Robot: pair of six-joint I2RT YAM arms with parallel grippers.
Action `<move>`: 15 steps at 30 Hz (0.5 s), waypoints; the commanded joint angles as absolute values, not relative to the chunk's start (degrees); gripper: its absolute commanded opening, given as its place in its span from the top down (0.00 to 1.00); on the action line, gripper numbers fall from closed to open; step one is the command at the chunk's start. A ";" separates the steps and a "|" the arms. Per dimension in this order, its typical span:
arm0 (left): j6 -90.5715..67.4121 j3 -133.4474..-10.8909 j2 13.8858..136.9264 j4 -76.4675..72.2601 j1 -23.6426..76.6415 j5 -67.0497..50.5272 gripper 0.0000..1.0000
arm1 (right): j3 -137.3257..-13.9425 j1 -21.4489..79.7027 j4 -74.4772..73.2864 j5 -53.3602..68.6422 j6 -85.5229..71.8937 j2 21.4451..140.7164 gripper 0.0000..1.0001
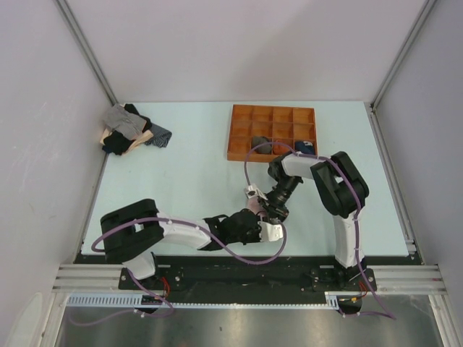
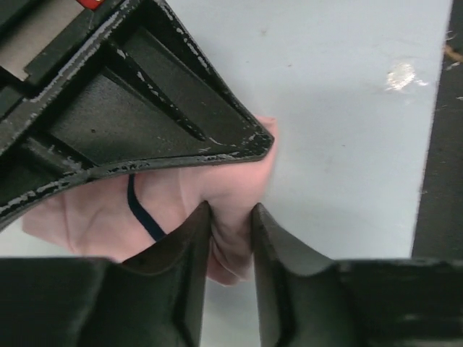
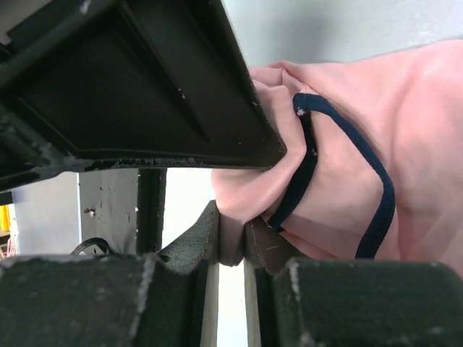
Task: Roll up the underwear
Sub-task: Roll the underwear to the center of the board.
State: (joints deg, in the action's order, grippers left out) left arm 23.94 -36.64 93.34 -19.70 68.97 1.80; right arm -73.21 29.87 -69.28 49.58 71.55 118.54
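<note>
Pinching a fold of the underwear (image 2: 173, 199) with my left claw (image 2: 231, 211), I am seeing the cloth bunching between both arms near the tabletop's (image 2: 347, 144) front edge. My right claw (image 3: 231, 218) is clamping narrow on the opposite side, so neither arm is nearer.

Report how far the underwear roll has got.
Done: the pink underwear is away from the garment pile. In hand: the left gripper and the right gripper both pinch its bunched fabric. Left: no tidy roll shows yet; rolling it up, then probably a move to the orange tray, remains.
</note>
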 commanded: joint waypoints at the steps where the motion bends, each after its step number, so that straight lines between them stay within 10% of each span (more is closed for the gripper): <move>1: 23.21 -38.05 95.36 -13.10 69.00 8.00 0.74 | -74.36 29.36 -72.60 51.85 73.21 117.16 0.83; 6: 17.77 -38.93 95.28 -9.50 66.72 0.74 0.95 | -74.44 26.90 -69.80 50.90 69.89 112.69 0.66; 15: 8.00 -41.02 96.92 -4.95 50.73 -30.03 0.96 | -70.94 17.85 -56.71 47.73 62.49 96.52 0.51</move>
State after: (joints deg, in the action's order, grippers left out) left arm 13.08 -38.79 93.10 -15.46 57.56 -15.42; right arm -72.79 20.05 -63.48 48.75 65.25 104.44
